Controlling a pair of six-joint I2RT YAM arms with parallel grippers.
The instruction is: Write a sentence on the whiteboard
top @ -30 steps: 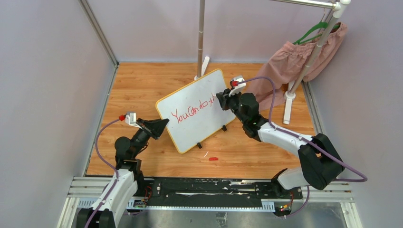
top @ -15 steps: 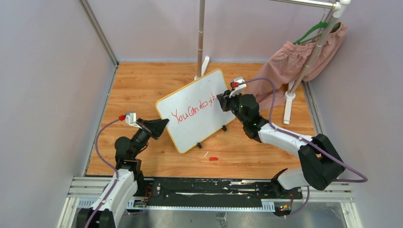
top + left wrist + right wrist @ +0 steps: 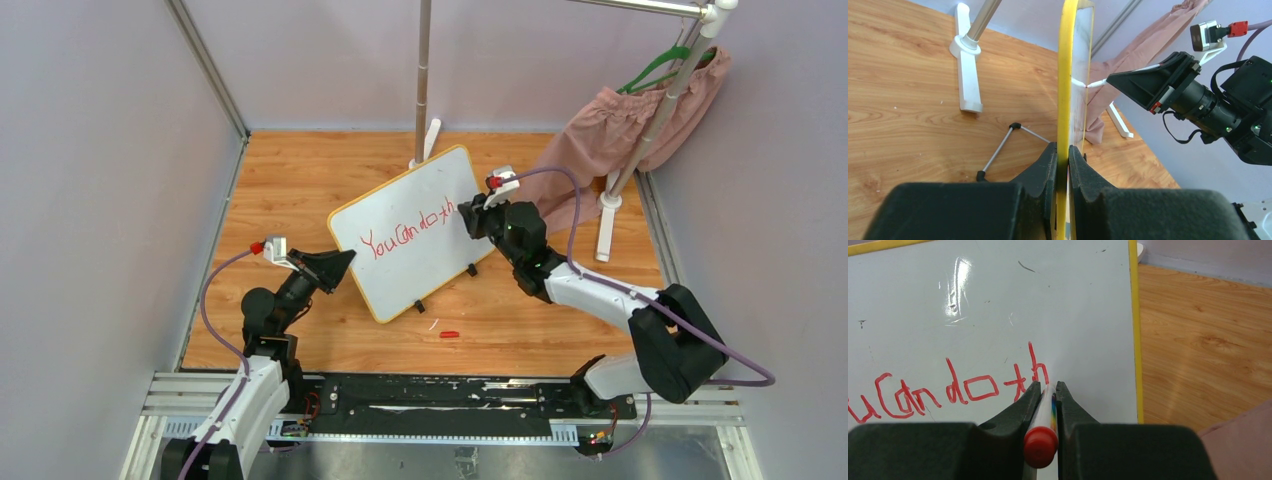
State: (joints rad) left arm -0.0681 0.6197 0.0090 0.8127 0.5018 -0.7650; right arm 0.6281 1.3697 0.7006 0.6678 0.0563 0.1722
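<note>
The whiteboard [image 3: 420, 200] stands tilted on the wooden floor, white with a yellow rim. Red words on it [image 3: 405, 233] read "You can do th". My left gripper [image 3: 340, 262] is shut on the board's left edge; in the left wrist view the yellow rim [image 3: 1064, 75] runs up from between my jaws. My right gripper [image 3: 468, 213] is shut on a marker [image 3: 1043, 432] with a red end, its tip at the board just after the "th" [image 3: 1035, 367]. The board's right rim [image 3: 1134, 330] shows in the right wrist view.
A red marker cap [image 3: 449, 333] lies on the floor in front of the board. A clothes rack pole [image 3: 423, 70] stands behind it with a white foot [image 3: 965, 75]. A pink garment [image 3: 610, 125] hangs at the back right. Grey walls enclose the floor.
My right gripper has moved slightly right along the board and the red writing has grown from "You can do t" to "You can do th". The left arm has not moved.
</note>
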